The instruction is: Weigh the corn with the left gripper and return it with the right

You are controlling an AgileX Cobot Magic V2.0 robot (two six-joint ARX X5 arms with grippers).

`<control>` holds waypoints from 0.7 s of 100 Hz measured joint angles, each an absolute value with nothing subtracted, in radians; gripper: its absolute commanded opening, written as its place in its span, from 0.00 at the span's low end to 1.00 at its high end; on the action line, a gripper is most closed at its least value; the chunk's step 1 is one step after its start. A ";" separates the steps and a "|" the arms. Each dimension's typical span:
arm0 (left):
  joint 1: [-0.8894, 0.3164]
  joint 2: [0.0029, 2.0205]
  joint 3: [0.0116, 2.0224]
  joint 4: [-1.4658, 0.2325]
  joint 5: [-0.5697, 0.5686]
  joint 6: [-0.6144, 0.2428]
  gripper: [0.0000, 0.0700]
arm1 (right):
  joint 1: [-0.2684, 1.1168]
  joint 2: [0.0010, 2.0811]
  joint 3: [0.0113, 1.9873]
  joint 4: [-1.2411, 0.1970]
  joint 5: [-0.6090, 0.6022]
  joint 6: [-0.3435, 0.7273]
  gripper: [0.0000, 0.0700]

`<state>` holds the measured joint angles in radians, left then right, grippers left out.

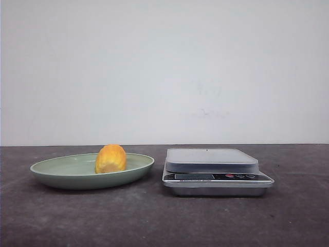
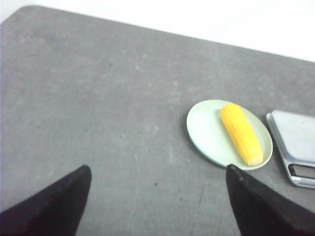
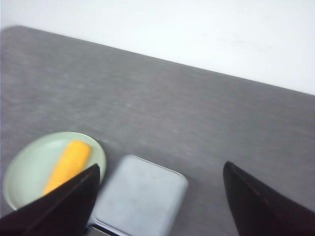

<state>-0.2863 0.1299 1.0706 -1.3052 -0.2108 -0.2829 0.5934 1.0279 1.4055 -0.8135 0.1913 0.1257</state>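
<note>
The left hand (image 2: pixel 157 201) hangs wide and holds nothing, well apart from the corn (image 2: pixel 240 133), which lies lengthwise in the green plate (image 2: pixel 204 135) on the desk (image 2: pixel 98 98); approach from above, fingers straddling the cob's middle. The scale (image 1: pixel 216 170) sits just beside, bare; right hand (image 3: pixel 160 201) likewise wide, unladen.

Matt grey table (image 1: pixel 154 221), glossy green plate (image 1: pixel 56 172), scale (image 1: pixel 216 177) (brushed metal).

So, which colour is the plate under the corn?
Pale green plate, clearest in the left wrist view; the corn is yellow.
</note>
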 measured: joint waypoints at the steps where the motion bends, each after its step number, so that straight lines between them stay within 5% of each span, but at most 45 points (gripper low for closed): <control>1: -0.286 0.130 1.071 -1.302 -0.211 -0.282 0.72 | 0.593 1.021 1.406 -0.820 0.198 0.125 0.72; 33: -0.286 0.130 1.028 -1.225 -0.203 -0.280 0.72 | 0.594 0.759 1.394 -0.963 0.361 0.114 0.72; 70: -0.286 0.130 0.947 -1.129 -0.158 -0.281 0.72 | 0.594 0.422 1.152 -0.994 0.396 0.178 0.72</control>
